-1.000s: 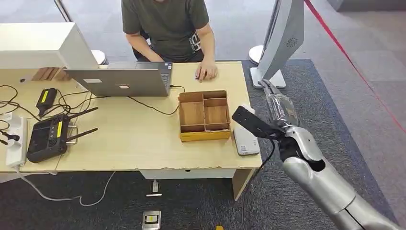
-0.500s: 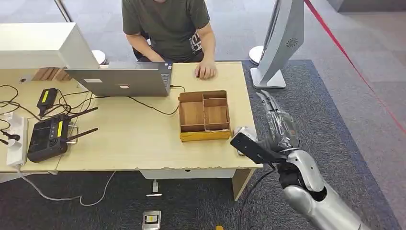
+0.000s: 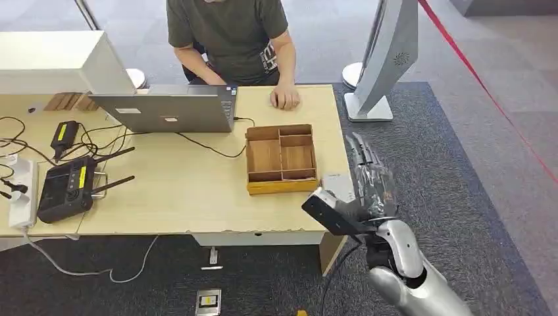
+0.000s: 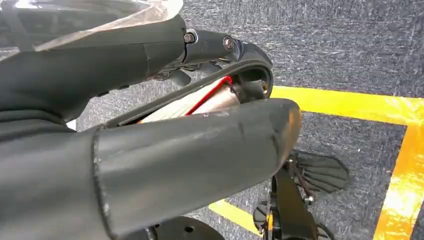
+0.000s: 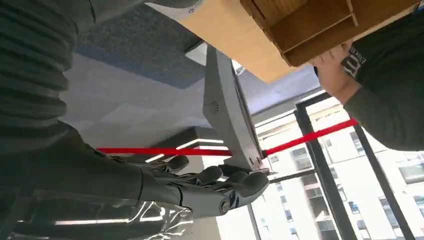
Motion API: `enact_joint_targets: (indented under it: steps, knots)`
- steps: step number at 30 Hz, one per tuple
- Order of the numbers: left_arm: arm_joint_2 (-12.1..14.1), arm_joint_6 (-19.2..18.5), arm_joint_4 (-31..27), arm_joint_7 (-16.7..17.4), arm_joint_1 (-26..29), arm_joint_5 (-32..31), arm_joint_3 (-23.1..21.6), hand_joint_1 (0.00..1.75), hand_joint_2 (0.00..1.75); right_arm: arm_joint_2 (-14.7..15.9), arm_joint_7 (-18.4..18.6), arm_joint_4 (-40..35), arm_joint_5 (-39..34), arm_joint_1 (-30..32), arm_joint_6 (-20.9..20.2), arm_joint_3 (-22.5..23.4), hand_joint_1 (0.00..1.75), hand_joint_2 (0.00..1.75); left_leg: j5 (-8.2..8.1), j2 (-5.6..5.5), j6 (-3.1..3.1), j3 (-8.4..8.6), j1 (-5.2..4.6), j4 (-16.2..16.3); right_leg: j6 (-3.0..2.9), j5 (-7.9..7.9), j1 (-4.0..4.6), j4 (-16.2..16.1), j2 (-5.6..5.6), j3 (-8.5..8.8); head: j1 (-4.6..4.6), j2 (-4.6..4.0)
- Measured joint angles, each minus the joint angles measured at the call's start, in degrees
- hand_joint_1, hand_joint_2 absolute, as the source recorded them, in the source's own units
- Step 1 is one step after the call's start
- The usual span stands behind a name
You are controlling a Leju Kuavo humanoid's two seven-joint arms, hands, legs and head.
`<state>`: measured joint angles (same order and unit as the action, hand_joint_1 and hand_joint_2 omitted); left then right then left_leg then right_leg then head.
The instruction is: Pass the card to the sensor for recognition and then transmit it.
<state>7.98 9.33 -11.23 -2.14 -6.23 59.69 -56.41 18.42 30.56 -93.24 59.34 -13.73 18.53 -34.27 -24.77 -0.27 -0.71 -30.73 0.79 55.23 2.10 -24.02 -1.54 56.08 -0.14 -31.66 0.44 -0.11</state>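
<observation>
**Right hand spread over the sensor at the table's edge**

Head view: we see the right hand [image 3: 367, 181] reaching in over the right-hand end of the table [image 3: 184, 197]. Its fingers are stretched forward and apart, and we see nothing in them. Under it lies the white sensor [image 3: 337, 181], partly covered by the hand and just beside the wooden tray [image 3: 281, 185]. We cannot make out the card here. Farther back a person [image 3: 227, 33] sits behind an opened laptop [image 3: 164, 112], with one hand [image 3: 285, 99] resting on the tabletop. A black controller [image 3: 66, 187] with antennas lies among cables at the left end. A grey stand [image 3: 388, 52] rises from the carpet beyond the table, and a red band [image 3: 487, 85] runs past it.

Left wrist view: the left hand [image 4: 150, 145] is close to the lens, with its thick thumb across the dark fingers. Between them we see a pale flat thing [image 4: 195, 100] with a red line. We cannot tell whether this is the card, nor whether the hand grips it. Beyond lies dark carpet marked with yellow lines [image 4: 350, 102].

Right wrist view: the right hand's fingers [image 5: 220, 185] lie extended and loose, and nothing sits between them. Past them we see the table's edge, the wooden tray, the grey stand, the red band and the person's sleeve [image 5: 390, 100].
</observation>
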Motion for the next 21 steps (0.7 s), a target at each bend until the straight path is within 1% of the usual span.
enact_joint_targets:
  steps: [5, 6, 11, 15, 21]
  knots:
    - [-0.11, -0.02, 0.0, 0.26, -0.08, 0.13, 0.0, 0.0, 0.0, -2.43, -0.77, 3.15, 2.05, -1.32, -2.03, -0.15, 0.0, 1.75, 0.01, 0.02, 0.0, 0.01, 0.0, 0.0, 0.0, 0.0, 0.0, 0.01, 0.0, 0.01, 0.0, 0.0]
    - [-0.15, 0.11, 0.0, 0.48, -0.07, 0.13, 0.0, 0.0, 0.0, -3.39, -0.59, 4.57, 3.37, -2.04, -3.02, -0.22, 0.0, 1.75, 0.01, 0.02, 0.0, 0.01, 0.0, 0.0, 0.0, 0.0, 0.0, 0.01, 0.0, 0.0, 0.0, 0.0]
    - [-0.2, 0.31, 0.0, 0.79, -0.06, 0.11, 0.0, 0.0, 0.0, -4.74, 1.62, 6.9, 7.23, -3.14, -4.89, -0.39, 0.0, 1.75, 0.01, 0.01, 0.0, 0.0, 0.0, 0.0, 0.0, 0.0, 0.0, 0.01, 0.0, 0.0, 0.0, 0.0]
    - [-0.24, 0.33, 0.0, 0.83, -0.1, 0.13, 0.0, 0.0, 0.0, -6.16, 2.58, 9.97, 7.78, -4.5, -6.18, -0.59, 0.0, 1.75, 0.01, 0.01, 0.0, 0.02, 0.0, 0.0, 0.0, 0.0, 0.0, 0.01, 0.0, -0.01, -0.02, 0.0]
    - [-0.26, 0.31, 0.0, 0.83, -0.05, 0.13, 0.0, 0.0, 0.0, -7.67, 3.08, 12.78, 7.95, -5.59, -6.75, -0.76, 0.0, 1.75, 0.01, 0.01, 0.0, 0.01, 0.0, 0.0, 0.0, 0.0, 0.0, 0.01, 0.0, -0.01, 0.02, 0.0]
